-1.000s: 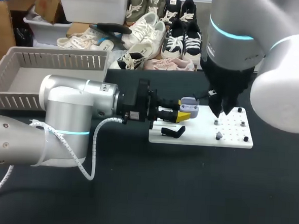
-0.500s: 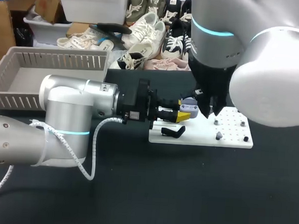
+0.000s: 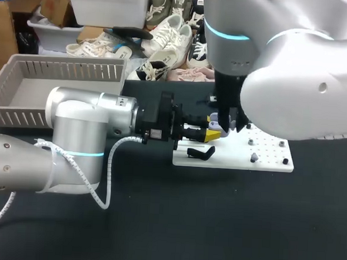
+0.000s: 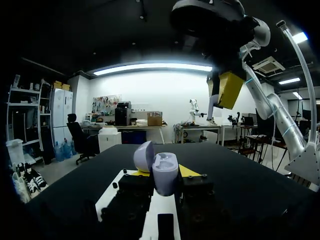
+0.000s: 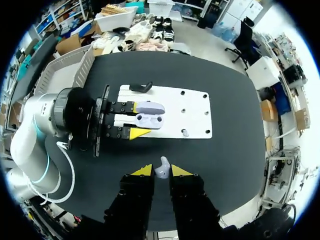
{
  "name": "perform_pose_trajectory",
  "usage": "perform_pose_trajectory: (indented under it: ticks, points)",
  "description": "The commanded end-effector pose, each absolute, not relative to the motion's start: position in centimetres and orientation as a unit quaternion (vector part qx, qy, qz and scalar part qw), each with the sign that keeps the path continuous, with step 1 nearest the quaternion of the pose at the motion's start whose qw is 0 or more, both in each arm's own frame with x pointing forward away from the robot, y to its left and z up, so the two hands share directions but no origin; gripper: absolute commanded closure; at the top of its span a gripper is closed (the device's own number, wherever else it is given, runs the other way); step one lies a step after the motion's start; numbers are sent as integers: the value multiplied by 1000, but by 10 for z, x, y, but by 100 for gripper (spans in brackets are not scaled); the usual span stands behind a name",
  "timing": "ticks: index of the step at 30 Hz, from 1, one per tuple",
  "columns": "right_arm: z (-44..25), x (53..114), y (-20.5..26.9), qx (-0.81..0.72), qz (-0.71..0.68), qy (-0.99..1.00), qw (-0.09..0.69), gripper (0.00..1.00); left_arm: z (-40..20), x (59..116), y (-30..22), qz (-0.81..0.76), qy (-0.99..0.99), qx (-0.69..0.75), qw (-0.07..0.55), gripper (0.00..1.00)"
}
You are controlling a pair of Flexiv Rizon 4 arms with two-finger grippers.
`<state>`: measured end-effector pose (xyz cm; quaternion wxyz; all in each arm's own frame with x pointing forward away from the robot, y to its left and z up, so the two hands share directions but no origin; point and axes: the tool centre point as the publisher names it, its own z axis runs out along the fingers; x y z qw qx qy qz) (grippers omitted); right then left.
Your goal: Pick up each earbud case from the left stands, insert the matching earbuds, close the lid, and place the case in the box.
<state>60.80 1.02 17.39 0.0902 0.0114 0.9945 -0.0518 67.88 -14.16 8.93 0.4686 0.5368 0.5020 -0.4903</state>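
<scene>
My left gripper (image 4: 164,175) is shut on a lilac earbud case (image 4: 161,169), held level over the white board (image 3: 269,162) with its lid open. In the right wrist view the open case (image 5: 149,114) lies below, both wells showing. My right gripper (image 5: 161,171) is shut on a pale earbud (image 5: 163,168) and hangs above the case. In the head view the right gripper (image 3: 225,126) stands right over the left gripper (image 3: 211,134), hiding part of the case. Another earbud (image 5: 184,132) rests on the board.
A black stand (image 3: 200,153) sits at the board's near left corner. A small dark piece (image 3: 254,157) stands among the board's holes. A grey slotted basket (image 3: 22,91) sits at the table's far left. My right arm's bulk covers the table's far right.
My right arm has swung left across the board, bringing its gripper from the board's right half to above the held case. The left arm and case have stayed still.
</scene>
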Motion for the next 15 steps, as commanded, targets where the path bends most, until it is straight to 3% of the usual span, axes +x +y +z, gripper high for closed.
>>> perform_pose_trajectory:
  ticks: [1, 15]
  points:
    - [176, 630, 18, 97, -58, 993, 41, 100, 89, 679, -142, -490, 502, 537, 469, 100]
    - [174, 632, 10, 128, -50, 990, 19, 100, 89, 679, -142, -490, 502, 537, 469, 100]
